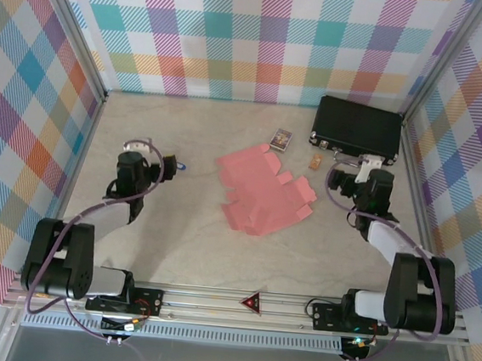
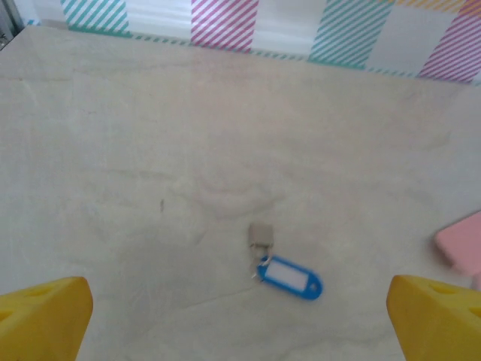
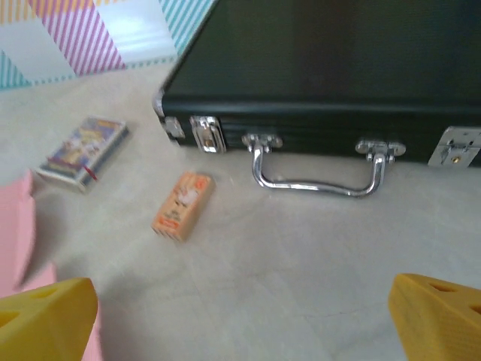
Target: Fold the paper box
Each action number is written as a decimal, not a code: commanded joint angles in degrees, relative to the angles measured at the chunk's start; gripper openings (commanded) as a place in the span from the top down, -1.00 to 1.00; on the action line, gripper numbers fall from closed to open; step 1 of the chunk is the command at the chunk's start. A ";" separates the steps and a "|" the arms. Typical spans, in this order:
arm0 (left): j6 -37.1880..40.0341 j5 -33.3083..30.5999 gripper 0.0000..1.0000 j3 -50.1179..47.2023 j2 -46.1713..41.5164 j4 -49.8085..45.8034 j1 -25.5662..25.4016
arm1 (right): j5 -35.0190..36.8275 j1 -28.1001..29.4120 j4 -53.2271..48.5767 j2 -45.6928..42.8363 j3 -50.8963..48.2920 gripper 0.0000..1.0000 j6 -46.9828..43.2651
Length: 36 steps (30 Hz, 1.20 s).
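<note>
**Flat sheet, both arms standing off**

The paper box (image 1: 264,191) lies unfolded in the middle of the tabletop (image 1: 176,238), untouched. The left gripper (image 1: 171,164) and right gripper (image 1: 337,179) flank it, jaws spread and empty, likely so each can reach a flap from its own side.

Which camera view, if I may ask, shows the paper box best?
Top external: the whole paper box lies flat and unfolded mid-table. The left wrist view catches one pink corner at right; the right wrist view, a pink edge lower left.
</note>
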 commanded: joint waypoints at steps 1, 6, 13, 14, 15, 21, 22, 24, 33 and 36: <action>-5.48 2.46 -0.95 6.09 -1.39 -17.90 -3.45 | -4.18 0.29 -19.58 -3.18 5.11 -0.98 5.60; -8.90 5.92 -0.49 14.57 3.44 -26.47 -11.64 | -13.37 4.41 -29.03 -5.82 8.16 -0.98 7.41; -8.29 9.09 0.38 30.02 20.32 -30.68 -21.14 | -10.57 18.95 -30.42 -4.52 7.34 -0.80 12.85; -8.95 9.80 0.51 31.89 22.61 -30.72 -21.56 | -10.51 20.55 -29.57 -4.13 6.66 -0.73 13.80; -9.40 10.72 0.64 34.10 25.18 -30.59 -22.01 | -10.48 22.14 -28.68 -3.50 6.14 -0.62 14.78; -9.69 13.78 1.00 44.66 36.50 -30.88 -23.65 | -11.10 28.74 -24.88 2.83 5.07 0.23 18.84; -9.70 14.10 1.00 46.09 38.20 -30.81 -23.70 | -11.49 29.36 -24.15 4.22 5.09 0.37 19.49; -9.54 14.54 1.00 48.41 41.03 -30.81 -23.64 | -12.03 30.04 -22.72 6.61 5.08 0.55 20.37; -8.53 16.09 1.00 55.75 50.10 -34.82 -23.67 | -10.24 30.50 -20.83 14.80 6.69 0.74 22.47; -7.75 15.07 1.00 53.72 49.99 -34.76 -23.83 | -9.95 30.50 -20.01 16.92 6.34 0.74 23.02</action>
